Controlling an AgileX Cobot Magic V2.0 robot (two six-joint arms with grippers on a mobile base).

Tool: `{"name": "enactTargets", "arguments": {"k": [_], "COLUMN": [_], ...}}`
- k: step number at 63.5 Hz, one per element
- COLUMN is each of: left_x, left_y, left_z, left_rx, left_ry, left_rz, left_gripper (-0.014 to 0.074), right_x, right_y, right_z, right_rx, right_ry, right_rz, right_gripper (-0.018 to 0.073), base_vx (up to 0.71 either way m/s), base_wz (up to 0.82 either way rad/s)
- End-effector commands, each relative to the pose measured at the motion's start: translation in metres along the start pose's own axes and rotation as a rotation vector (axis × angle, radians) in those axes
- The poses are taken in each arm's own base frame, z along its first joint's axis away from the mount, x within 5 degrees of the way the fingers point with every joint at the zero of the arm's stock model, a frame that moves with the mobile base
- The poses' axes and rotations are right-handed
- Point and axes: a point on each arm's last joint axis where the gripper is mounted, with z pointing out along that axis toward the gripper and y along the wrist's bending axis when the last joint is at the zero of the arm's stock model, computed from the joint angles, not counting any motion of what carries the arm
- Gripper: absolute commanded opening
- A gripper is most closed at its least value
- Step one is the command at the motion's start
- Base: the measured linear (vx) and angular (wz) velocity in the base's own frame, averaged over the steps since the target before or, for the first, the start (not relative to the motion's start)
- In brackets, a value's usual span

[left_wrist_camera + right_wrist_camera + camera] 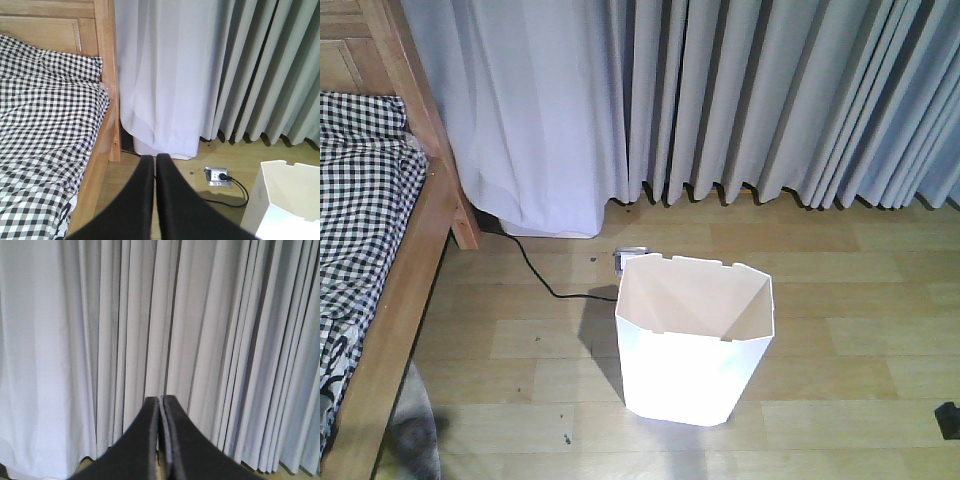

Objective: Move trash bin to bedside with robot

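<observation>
Trash bin [695, 340] upright on wood floor [840, 290], centre of front view, well apart from bed [375, 250] at left edge. Also seen lower right in left wrist view [287, 200]. Floor socket [628, 260] just behind bin w/ black cable [535, 270] running up-left toward curtains [740, 90]. Left tool [155, 162] fingers together, holding nothing, low centre of frame. Right tool [161, 402] also closed tight, empty, facing curtains.

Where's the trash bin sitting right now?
In the front view the trash bin stands upright mid-floor, right of the bed, just in front of the floor socket below the curtains.
</observation>
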Motion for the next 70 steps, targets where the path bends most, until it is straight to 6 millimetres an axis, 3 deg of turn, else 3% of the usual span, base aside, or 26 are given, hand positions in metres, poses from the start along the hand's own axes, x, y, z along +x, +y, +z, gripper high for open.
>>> {"name": "enactTargets", "arguments": {"k": [1,70], "left_x": [-0.0054,-0.0054], "left_y": [-0.0008,-0.0008], "left_z": [-0.0008,-0.0008], "left_rx": [0.011,0.011], "left_ry": [-0.076,-0.076], "left_rz": [-0.006,-0.006], "left_gripper": [-0.0006,-0.0006], "right_x": [-0.0036,-0.0053], "right_y": [0.0003,0.0002], "right_z": [0.0007,-0.0009], "right_rx": [-0.002,0.0], "right_ry": [-0.054,-0.079], "right_rz": [-0.003,-0.004], "right_gripper": [-0.0009,-0.0009], "base_vx": [0.0,0.0], "base_wz": [0.0,0.0]}}
